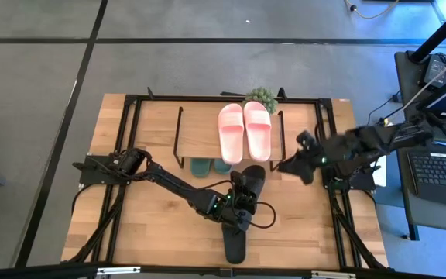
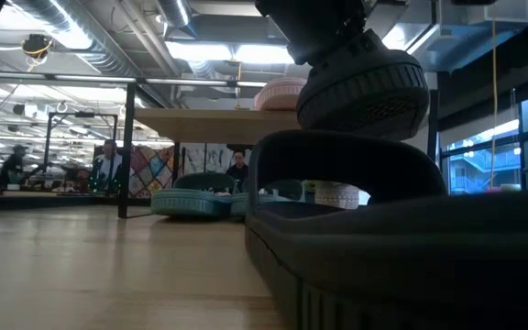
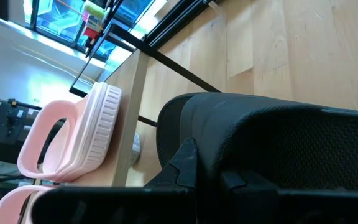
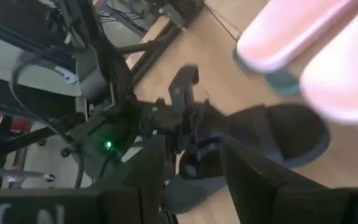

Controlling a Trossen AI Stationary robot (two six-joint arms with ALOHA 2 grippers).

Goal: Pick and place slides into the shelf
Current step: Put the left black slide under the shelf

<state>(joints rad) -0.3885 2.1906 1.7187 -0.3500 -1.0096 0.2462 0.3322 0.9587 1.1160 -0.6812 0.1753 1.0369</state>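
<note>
Your left gripper (image 1: pixel 242 208) is clamped on a black slide (image 1: pixel 250 184) near the shelf's (image 1: pixel 200 128) front edge, ready to tuck it under. Your right gripper (image 1: pixel 304 159) waits half-open and empty by the table's right edge.

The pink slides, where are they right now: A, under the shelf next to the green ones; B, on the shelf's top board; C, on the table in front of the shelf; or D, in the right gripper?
B: the pink slides lie side by side on the shelf top board, while the green slides poke out underneath it.
</note>
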